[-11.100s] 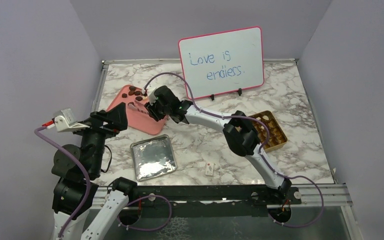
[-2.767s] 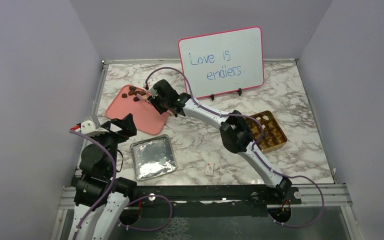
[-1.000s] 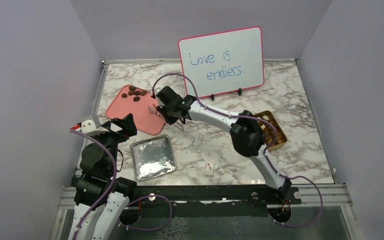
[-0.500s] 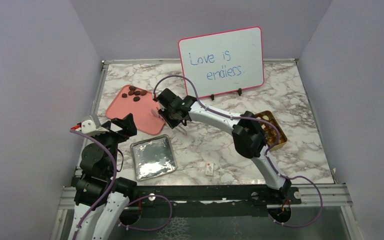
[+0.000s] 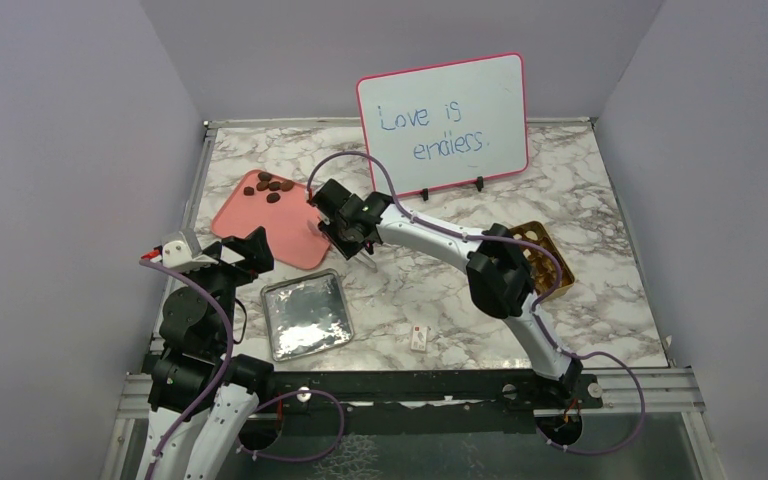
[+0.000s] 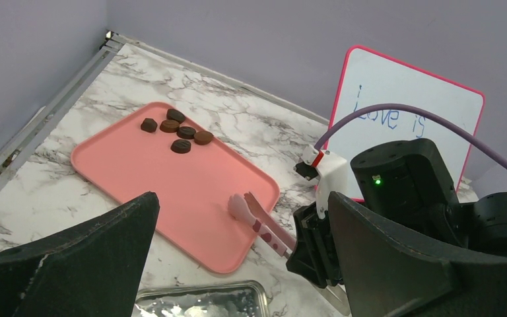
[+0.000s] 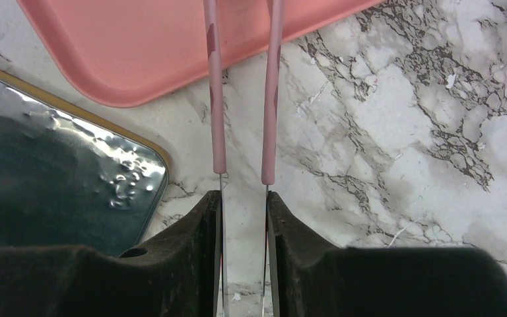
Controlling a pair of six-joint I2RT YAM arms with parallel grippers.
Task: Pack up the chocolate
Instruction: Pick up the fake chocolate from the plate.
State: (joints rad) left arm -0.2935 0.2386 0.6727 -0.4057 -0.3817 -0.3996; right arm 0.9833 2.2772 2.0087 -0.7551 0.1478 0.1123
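Purple walls stand round a marble tabletop (image 5: 600,200), and a whiteboard (image 5: 443,125) stands at the back. The chocolate (image 6: 179,131) lies in a little bunch at the far corner of the pink tray (image 6: 145,172). More pieces seem to sit in the gold box (image 5: 552,278) on my right, partly hidden by my arm. My right end effector (image 7: 243,201) is squeezed narrow on a pair of pink tongs (image 6: 259,223). Their tips hang over one side of the tray, well apart from the bunch, and I see nothing in them. My left end effector (image 5: 248,250) is wide open and holds nothing. I think each piece is small, light and smooth, so it could slip or roll. It may also dent or break if I squeeze hard. I would pinch one by its sides, softly, with the tong tips
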